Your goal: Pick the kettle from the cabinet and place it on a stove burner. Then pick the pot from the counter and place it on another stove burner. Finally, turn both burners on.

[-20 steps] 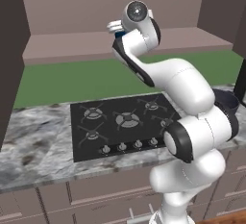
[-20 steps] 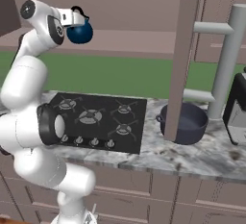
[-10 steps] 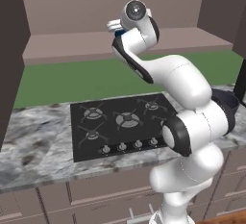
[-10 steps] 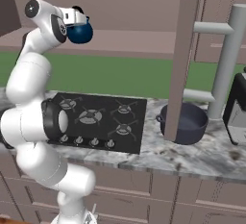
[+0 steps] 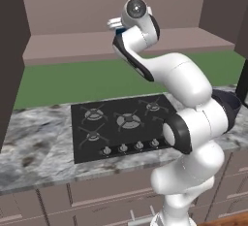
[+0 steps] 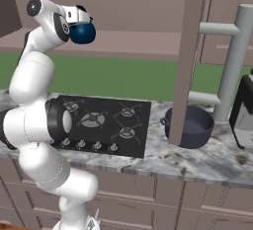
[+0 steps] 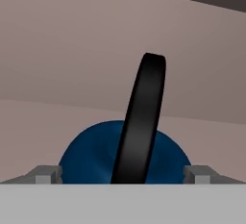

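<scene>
Kettle (image 6: 82,32) on the long shelf of the cabinet (image 5: 87,45), right at the pincer (image 6: 79,18); seen from the hand, dark-blue body (image 7: 125,153) low between the two fingertips (image 7: 48,174), black looped handle (image 7: 144,117) rising up the middle. Pincer spread as wide as it goes, tips either side of the body, nothing clamped yet.

Probably light, being small, and rigid; glossy round body likely slippery and prone to squirting out of flat tips. Better hold judged to be the looped handle: thin, stiff, easy to close across, though liable to let the kettle swing below. Not fragile by the look of it.

Pot (image 6: 188,125) standing on the marble desk (image 6: 207,167) to the right of the cooktop (image 6: 105,124), just beside a brown upright panel; wide and open, inside appearing bare. Likely heavier than the kettle; thick rim the obvious place to pinch. Kettle's contents not visible. Burner grates all unoccupied
</scene>
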You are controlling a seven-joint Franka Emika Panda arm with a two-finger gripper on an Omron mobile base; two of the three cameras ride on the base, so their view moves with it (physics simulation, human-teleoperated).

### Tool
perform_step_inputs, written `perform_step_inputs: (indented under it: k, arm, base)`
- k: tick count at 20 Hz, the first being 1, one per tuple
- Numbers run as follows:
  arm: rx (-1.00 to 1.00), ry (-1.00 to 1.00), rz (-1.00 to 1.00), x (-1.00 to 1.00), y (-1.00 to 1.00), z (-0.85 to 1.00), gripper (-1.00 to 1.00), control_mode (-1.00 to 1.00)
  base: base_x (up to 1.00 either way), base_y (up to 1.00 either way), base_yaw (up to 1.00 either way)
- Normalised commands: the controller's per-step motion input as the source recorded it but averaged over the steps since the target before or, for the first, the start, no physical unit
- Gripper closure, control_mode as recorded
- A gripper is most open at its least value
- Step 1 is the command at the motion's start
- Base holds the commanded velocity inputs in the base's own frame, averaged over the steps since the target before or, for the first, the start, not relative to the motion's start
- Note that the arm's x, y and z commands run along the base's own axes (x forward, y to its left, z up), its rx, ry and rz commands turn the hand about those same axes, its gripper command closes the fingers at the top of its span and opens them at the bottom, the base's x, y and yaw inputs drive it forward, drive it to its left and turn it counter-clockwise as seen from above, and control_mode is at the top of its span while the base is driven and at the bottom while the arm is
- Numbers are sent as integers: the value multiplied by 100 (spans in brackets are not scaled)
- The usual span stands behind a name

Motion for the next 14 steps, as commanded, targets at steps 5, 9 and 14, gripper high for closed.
perform_step_inputs:
  k: [5, 9, 14]
  arm:
    - [0, 0, 0, 16, 0, 0, 100, -100]
    - [0, 0, 0, 2, 0, 0, 100, -100]
    - [0, 0, 0, 0, 0, 0, 100, -100]
  base:
    - [0, 0, 0]
    - [0, 0, 0]
    - [0, 0, 0]
